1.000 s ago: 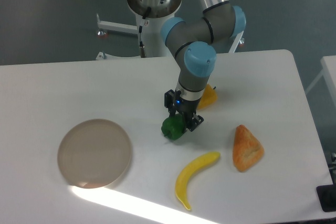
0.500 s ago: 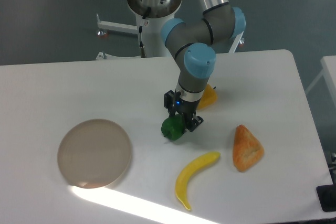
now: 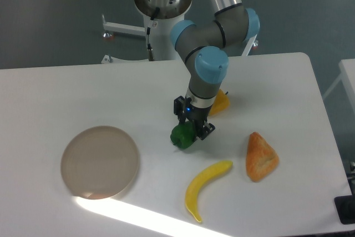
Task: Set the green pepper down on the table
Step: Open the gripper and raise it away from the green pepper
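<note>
Lying nearest the camera, a curved yellow banana (image 3: 204, 186) rests on the white table (image 3: 83, 92), with a strip of bright light crossing the tabletop just left of it. To the banana's right and a little farther back sits an orange wedge-shaped piece (image 3: 260, 156), apart from everything else. On the near left lies a round tan plate (image 3: 100, 161), flat on the surface, well apart from the other things.

Farther in, near the middle of the table, is the green pepper (image 3: 183, 135), dark and glossy. Its underside looks to be touching or just above the tabletop; which of the two cannot be told from this view. The gripper (image 3: 192, 127) comes down onto it from above, tilted slightly, and its black fingers (image 3: 204, 130) sit against the pepper's upper right side, jaws narrow and closed around it. A small blue light glows on the gripper body just above.

Behind the gripper, partly hidden by the arm's wrist, a yellow pepper (image 3: 219, 102) sits on the table, near the green one but not touching it. The arm (image 3: 211, 43), grey with light-blue joint caps, rises from there to its base beyond the table's far edge
</note>
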